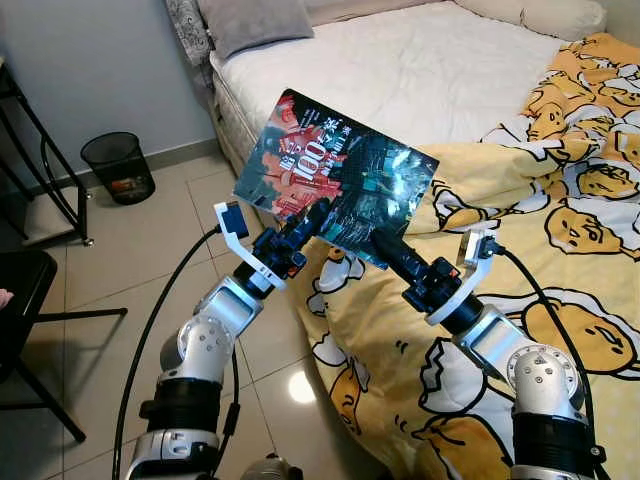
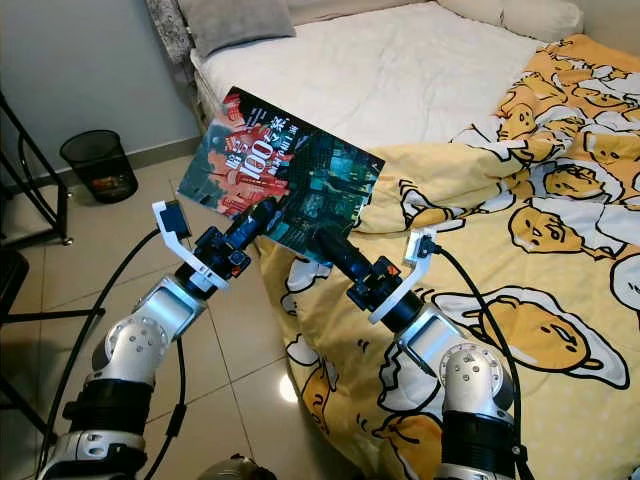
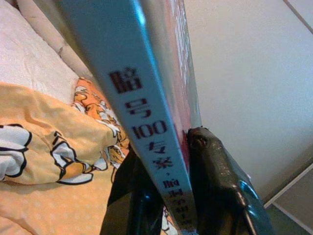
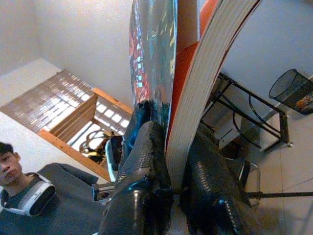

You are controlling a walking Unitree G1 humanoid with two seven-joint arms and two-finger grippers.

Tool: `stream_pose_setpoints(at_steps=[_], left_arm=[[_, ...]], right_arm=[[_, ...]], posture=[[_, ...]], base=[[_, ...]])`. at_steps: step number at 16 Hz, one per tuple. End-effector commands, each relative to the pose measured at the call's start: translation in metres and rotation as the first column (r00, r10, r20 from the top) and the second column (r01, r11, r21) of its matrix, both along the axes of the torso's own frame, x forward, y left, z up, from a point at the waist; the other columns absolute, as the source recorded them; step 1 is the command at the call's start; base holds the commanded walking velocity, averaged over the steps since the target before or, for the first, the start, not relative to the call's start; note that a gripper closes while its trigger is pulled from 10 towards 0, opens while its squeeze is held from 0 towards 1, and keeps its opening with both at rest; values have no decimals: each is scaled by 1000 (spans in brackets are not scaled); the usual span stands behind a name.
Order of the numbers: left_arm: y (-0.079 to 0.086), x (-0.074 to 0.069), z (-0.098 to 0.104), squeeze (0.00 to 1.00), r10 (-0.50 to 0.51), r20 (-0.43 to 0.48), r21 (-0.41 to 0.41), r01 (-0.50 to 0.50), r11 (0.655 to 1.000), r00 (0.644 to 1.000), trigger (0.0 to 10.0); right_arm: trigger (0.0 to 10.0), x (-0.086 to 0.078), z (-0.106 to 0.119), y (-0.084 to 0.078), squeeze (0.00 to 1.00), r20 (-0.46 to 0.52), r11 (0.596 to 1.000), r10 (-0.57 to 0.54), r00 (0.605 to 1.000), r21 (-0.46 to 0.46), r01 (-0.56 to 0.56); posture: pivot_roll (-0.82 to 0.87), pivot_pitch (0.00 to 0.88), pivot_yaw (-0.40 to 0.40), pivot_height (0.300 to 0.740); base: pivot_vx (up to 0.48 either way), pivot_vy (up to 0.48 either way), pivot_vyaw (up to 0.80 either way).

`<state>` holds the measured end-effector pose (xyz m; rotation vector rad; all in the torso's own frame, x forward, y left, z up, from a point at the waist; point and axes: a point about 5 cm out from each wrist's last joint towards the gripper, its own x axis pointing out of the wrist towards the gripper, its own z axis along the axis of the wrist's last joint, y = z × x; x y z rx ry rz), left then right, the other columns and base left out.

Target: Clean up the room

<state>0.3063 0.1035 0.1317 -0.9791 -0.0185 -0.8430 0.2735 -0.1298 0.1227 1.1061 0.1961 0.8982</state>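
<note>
Above the bed's edge, over the yellow cartoon-print duvet [image 1: 520,300]: one book [image 1: 335,180], glossy dark cover with white lettering over red artwork, held aloft and tilted. Left gripper [image 1: 305,225] clamps its lower edge near the spine; right gripper [image 1: 385,245] pinches the adjoining edge, cover and pages between the fingers. Wastebasket [image 1: 118,166] stands by the wall, well apart.
</note>
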Motion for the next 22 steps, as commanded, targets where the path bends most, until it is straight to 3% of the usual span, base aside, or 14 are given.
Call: stream_pose_setpoints(at_steps=[1,2,4,5,6,7,12,14,16,17,19,22], left_arm=[[12,1,-2,0,109,-21,30,-108,994,994,0],[14,1,-4,0,132,-37,24,-131,991,991,0],[17,3,-4,0,154,-53,6,-154,988,987,0],[17,2,-4,0,154,-54,4,-154,988,987,0],[17,2,-4,0,157,-53,-1,-157,988,986,0],[17,1,-4,0,161,-52,-4,-161,987,986,0],[20,0,0,0,180,-38,-32,-182,983,983,0],[20,0,0,0,178,-44,-43,-179,983,983,0],[20,0,0,0,177,-43,-37,-178,983,983,0],[19,0,0,0,176,-43,-37,-178,983,983,0],[19,1,0,0,174,-40,-21,-175,984,984,0],[19,2,-1,0,187,-37,42,-185,982,982,0]], right_arm=[[2392,2,8,7,0,38,999,32,999,9,-32],[3490,1,7,8,0,37,999,31,999,7,-32],[3608,1,6,8,0,35,999,35,999,0,-35],[4275,0,6,8,0,34,999,37,999,-5,-37],[10000,0,5,9,0,29,999,43,999,-24,-42],[10000,0,4,9,1000,20,999,50,999,-14,-50],[10000,5,-5,1,1000,-50,1000,-22,998,-4,22],[10000,9,-15,-14,1000,-115,994,-111,987,-15,110],[10000,16,-32,-42,1000,-200,956,-294,935,-77,284],[10000,17,-35,-49,1000,-213,944,-329,920,-87,317],[10000,19,-39,-75,1000,-250,883,-469,847,-119,453],[10000,24,-25,-87,1000,-231,822,-563,794,-54,567]], posture=[[-51,0,50,740],[-51,0,50,740],[-50,0,50,740],[-50,0,51,740],[-51,0,52,740],[-51,0,51,740],[-51,0,54,740],[-51,0,57,740],[-50,0,58,740],[-47,0,58,740],[-48,0,60,740],[-55,0,70,740]], base=[[0,0,0],[0,0,0],[0,0,0],[0,0,0],[0,0,0],[0,0,0],[0,0,0],[0,0,0],[0,0,0],[0,0,0],[0,0,0],[0,0,0]])
